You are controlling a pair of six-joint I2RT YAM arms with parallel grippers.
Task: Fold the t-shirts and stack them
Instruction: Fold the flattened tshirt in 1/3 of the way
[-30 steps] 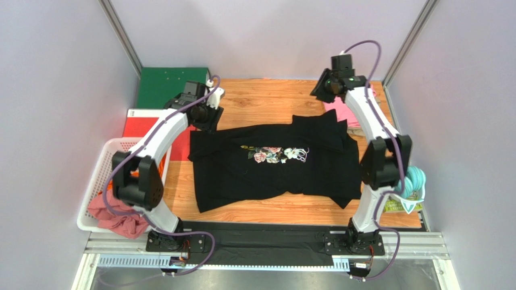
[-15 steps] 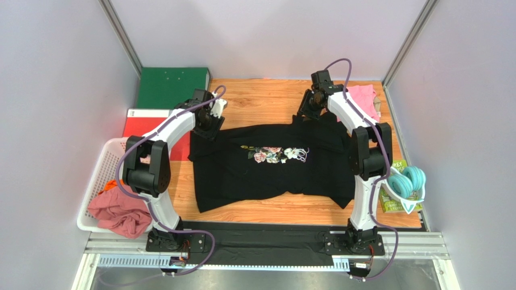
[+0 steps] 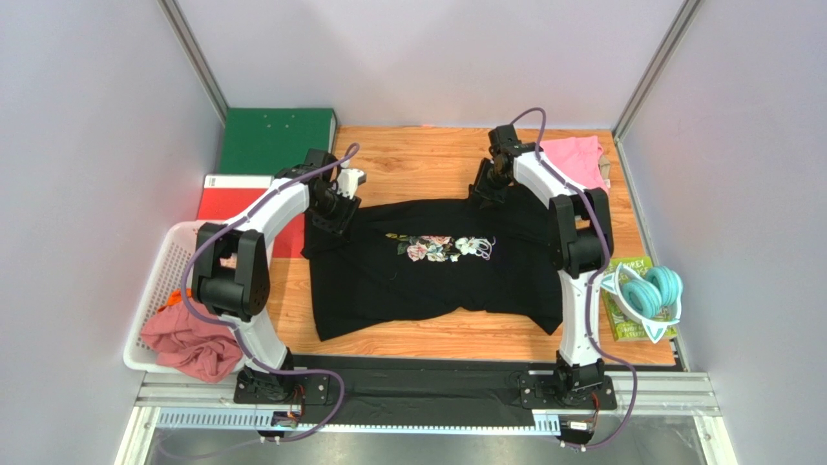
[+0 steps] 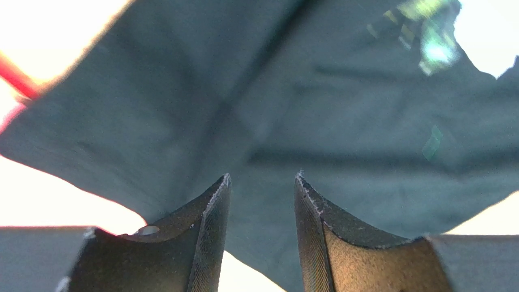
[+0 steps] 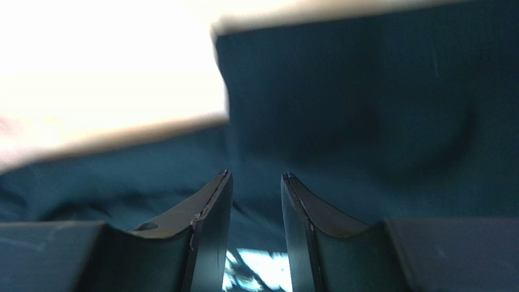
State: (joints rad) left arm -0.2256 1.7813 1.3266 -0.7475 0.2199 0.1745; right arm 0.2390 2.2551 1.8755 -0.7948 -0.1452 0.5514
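A large black t-shirt (image 3: 437, 276) with a rose print (image 3: 445, 247) lies spread flat on the wooden table. My left gripper (image 3: 330, 215) hovers low over its far left corner, open, with only dark cloth (image 4: 341, 109) showing beyond the gap (image 4: 262, 177). At the shirt's far edge, right of centre, my right gripper (image 3: 485, 189) is also open over black cloth (image 5: 365, 121), nothing pinched between its tips (image 5: 256, 174). A pink t-shirt (image 3: 575, 155) lies at the back right corner. A dusty-rose shirt (image 3: 189, 344) sits crumpled in the basket.
A white basket (image 3: 165, 266) stands at the left table edge. Green binder (image 3: 277, 140) and red binder (image 3: 228, 199) lie at the back left. Teal cat-ear headphones and a green packet (image 3: 629, 327) rest at the right edge.
The right arm swung from the back right corner leftward and down to the shirt's far edge. The left gripper shifted onto the shirt's far left corner and its jaws narrowed slightly.
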